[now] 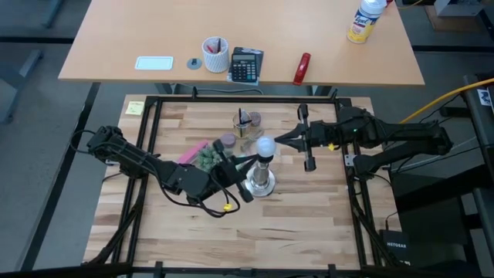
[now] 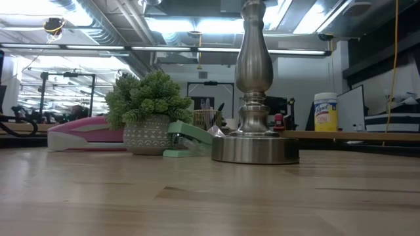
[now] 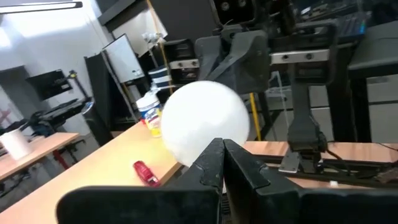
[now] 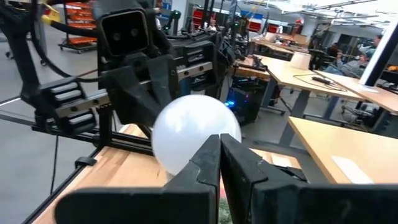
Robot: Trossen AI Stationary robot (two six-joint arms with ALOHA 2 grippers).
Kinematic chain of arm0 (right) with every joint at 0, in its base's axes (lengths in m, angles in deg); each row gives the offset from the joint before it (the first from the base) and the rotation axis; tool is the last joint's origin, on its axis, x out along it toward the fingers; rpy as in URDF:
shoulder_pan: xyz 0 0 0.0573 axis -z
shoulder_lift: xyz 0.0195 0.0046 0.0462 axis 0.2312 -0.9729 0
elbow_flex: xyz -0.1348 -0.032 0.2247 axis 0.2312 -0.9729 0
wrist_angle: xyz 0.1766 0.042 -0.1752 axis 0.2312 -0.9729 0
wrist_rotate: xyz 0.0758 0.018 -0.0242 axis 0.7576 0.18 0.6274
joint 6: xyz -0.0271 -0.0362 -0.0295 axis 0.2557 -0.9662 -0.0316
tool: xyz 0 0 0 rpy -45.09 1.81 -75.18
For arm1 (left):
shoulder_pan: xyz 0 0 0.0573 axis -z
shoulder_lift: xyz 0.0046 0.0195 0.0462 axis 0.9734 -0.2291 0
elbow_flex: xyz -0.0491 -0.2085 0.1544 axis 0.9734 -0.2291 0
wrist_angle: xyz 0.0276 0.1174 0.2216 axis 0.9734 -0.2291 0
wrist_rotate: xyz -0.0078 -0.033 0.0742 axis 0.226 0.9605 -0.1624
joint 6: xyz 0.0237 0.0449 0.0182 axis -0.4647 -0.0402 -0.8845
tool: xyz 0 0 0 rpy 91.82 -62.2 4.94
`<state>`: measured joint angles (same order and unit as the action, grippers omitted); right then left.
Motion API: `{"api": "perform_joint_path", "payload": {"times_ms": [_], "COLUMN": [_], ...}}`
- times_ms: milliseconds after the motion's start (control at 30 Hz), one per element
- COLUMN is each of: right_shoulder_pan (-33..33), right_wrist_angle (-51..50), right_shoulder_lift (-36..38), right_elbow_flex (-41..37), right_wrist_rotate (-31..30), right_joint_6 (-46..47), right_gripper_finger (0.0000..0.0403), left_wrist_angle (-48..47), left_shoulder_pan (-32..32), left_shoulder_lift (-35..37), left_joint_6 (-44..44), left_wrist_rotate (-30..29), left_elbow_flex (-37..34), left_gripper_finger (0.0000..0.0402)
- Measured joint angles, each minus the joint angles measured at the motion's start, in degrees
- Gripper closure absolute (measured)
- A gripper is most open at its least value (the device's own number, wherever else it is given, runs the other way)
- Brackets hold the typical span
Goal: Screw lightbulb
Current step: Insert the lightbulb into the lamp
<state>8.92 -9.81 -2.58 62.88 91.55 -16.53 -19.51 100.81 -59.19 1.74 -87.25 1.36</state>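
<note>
We are using the stand (image 1: 261, 182) as our landmark. The lightbulb (image 1: 265, 145) is sitting on top of the stand, upright. We are seeing the left gripper (image 1: 248, 161) reaching in from the stand's left, fingers closed, tips just beside the bulb, not clamping it. The right gripper (image 1: 279, 140) is pointing in from the stand's right, fingers pressed together too, tips just beside the bulb. Just left of the stand we are seeing a potted plant (image 1: 205, 158), a green stapler (image 2: 189, 139) and a pink stapler (image 2: 85, 134). Behind the stand, a cup (image 1: 247, 122) is standing. Well behind it, a calculator (image 1: 245, 65) and a canister of wipes are sitting on the far desk (image 1: 108, 46).
</note>
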Motion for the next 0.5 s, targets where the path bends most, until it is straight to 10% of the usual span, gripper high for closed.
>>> {"api": "perform_joint_path", "payload": {"times_ms": [500], "right_shoulder_pan": [-0.2], "right_wrist_angle": [-0.1], "right_shoulder_lift": [-0.1], "right_elbow_flex": [0.0], "right_wrist_rotate": [7.5], "right_joint_6": [1.3], "right_gripper_finger": [0.0386], "left_wrist_angle": [-0.8], "left_shoulder_pan": [-0.4], "left_shoulder_lift": [0.0], "left_joint_6": [0.8], "left_wrist_rotate": [-4.6], "left_elbow_flex": [0.0], "left_gripper_finger": [0.0400]}}
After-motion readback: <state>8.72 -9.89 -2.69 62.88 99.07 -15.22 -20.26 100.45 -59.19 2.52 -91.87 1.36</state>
